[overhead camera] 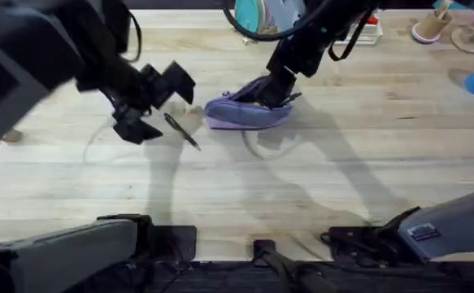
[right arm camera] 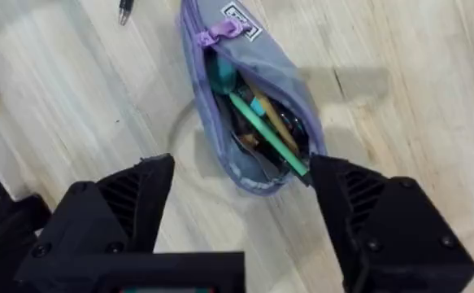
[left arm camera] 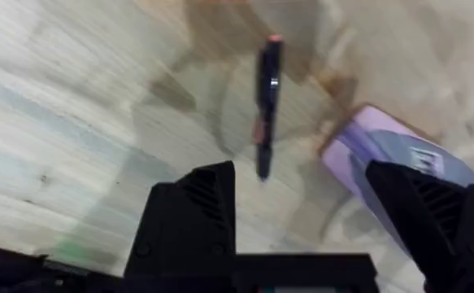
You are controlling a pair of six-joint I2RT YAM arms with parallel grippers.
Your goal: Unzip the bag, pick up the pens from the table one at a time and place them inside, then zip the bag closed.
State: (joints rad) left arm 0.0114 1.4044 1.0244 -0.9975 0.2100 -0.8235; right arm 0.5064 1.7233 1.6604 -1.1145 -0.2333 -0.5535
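A: How does the left gripper stand?

B: Its jaws are spread wide with nothing between them, hanging over the table. The black pen lies on the wood just beside it, on the side toward the bag; from the left wrist camera the pen sits ahead of the two black fingers, clear of both.

A: And the right gripper?

B: Also released, poised right over the bag. From the right wrist its fingers straddle the near end of the bag without closing on it.

A: The bag itself?

B: Lavender, lying on the table near the middle, unzipped and gaping. The green pen rests inside among other items, one end at the rim. The pull tab sits at the far end.
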